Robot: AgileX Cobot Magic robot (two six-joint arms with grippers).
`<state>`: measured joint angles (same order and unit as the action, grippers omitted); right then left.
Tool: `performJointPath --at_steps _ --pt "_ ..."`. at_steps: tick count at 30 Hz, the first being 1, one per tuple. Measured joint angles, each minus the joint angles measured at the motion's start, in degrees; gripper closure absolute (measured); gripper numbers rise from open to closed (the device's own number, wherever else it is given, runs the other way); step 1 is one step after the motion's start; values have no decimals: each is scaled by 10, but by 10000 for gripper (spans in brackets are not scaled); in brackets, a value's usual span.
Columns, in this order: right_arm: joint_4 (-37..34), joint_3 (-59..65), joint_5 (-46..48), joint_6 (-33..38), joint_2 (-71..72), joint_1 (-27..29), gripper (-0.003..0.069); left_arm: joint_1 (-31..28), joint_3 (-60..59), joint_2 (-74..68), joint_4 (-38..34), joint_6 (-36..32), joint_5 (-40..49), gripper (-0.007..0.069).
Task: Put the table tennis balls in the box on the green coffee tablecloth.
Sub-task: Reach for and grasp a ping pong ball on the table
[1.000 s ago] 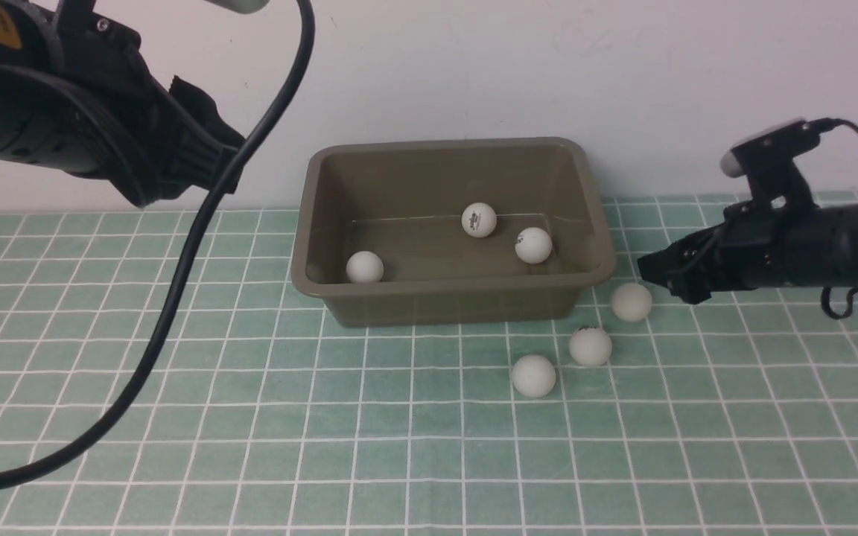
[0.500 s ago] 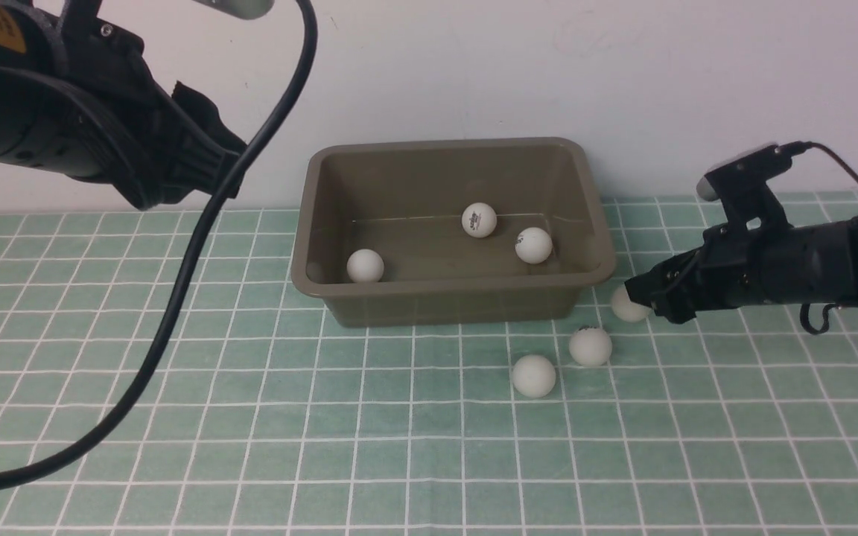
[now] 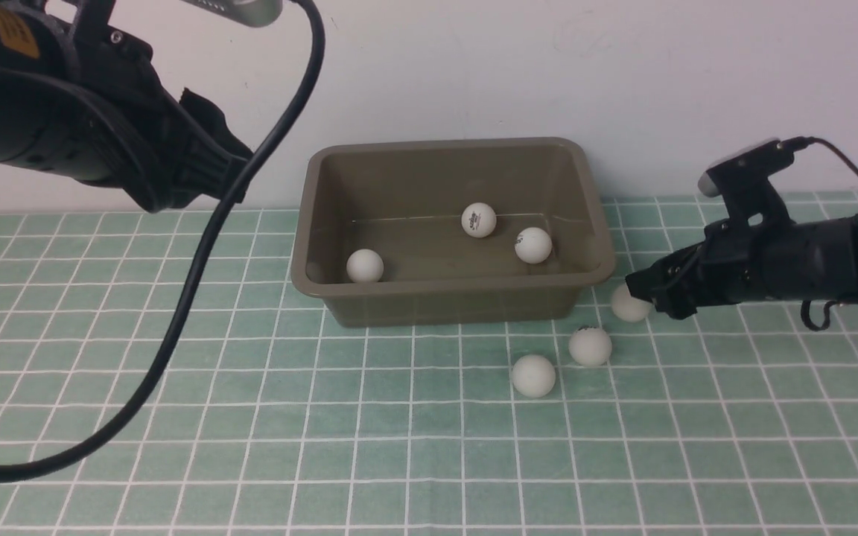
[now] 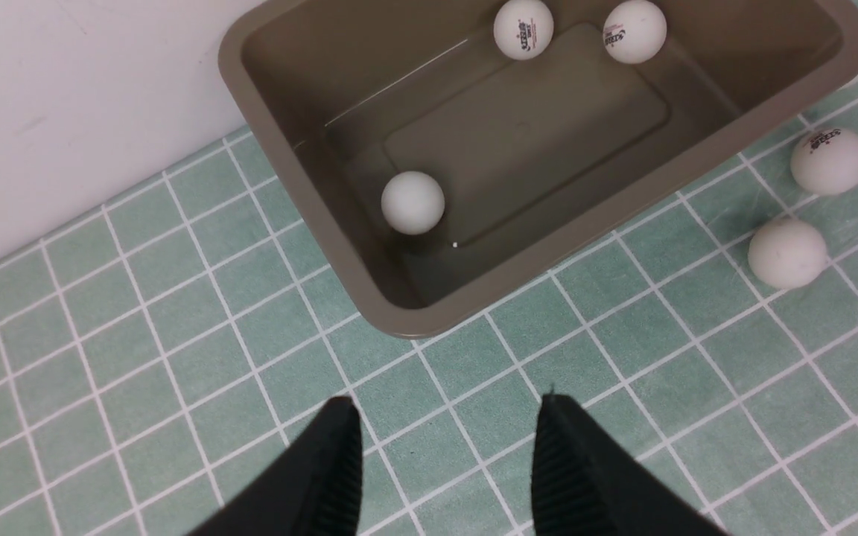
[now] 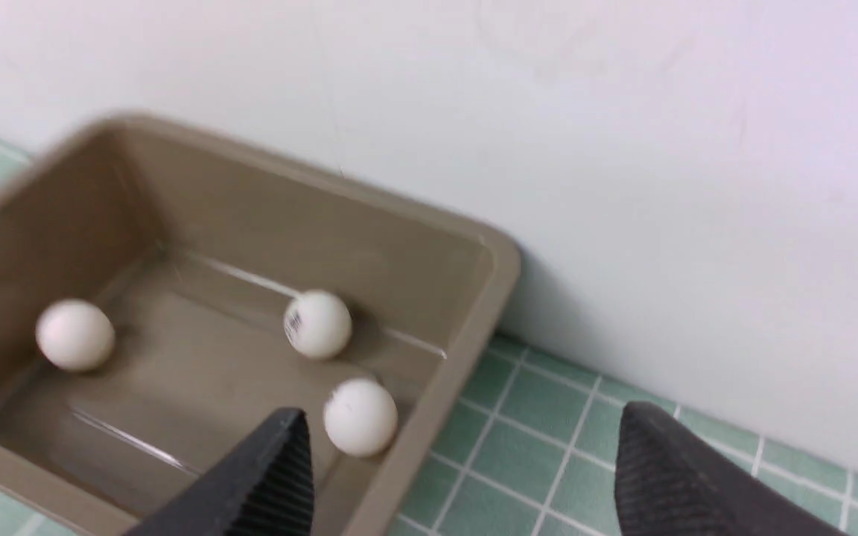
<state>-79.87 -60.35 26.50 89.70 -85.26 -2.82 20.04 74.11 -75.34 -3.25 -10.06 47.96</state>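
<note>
Three balls lie loose on the cloth (image 3: 369,461), in a short row running away toward 1 o'clock. The nearest ball (image 3: 533,375) is plain white. The second ball (image 3: 590,346), with a dark logo on top, sits just beside it at 1 o'clock. The third ball (image 3: 626,307) lies a little further along the same line, off the box's near right corner.

The right gripper (image 3: 641,289) reaches in low from 3 o'clock. In the front view its tip overlaps the third ball's upper right edge, and I cannot tell whether the two touch. In the right wrist view its fingers (image 5: 272,476) stand wide apart. The gap between them shows only the box's corner, a ball lying inside the box beyond them, and cloth, so the gripper holds nothing.

The box (image 3: 444,305) sits at 11 o'clock from the row, its far side against the wall (image 3: 474,67). Three more balls rest inside. One is in the near left corner (image 3: 365,266), and two logo-marked ones are near each other toward the far right (image 3: 479,220) (image 3: 533,246).

The left gripper (image 4: 447,402) hangs high at 10 o'clock from the box, well apart from every ball. Its fingers (image 4: 332,461) are partly open and empty, with bare cloth below them. A black cable (image 3: 198,283) droops from that arm across the cloth at 9 o'clock.
</note>
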Motion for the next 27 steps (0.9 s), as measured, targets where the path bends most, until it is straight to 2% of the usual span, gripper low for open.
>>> performJointPath --at_steps 3,8,17,20,24,27 --pt "62 0 5 -67 35 0 165 0 0 -1 3 -1 0 336" --pt "239 0 35 -268 110 0 165 0 0 -1 12 -3 0 336" --pt "487 0 114 -515 212 0 165 0 0 -1 17 -3 -1 336" --pt "568 0 114 -602 237 0 165 0 0 -1 17 -3 -2 336" --pt "654 0 109 -687 246 0 165 0 0 -1 17 -3 -3 336" --pt "655 0 96 -695 246 0 165 0 0 -1 17 -3 -4 336"
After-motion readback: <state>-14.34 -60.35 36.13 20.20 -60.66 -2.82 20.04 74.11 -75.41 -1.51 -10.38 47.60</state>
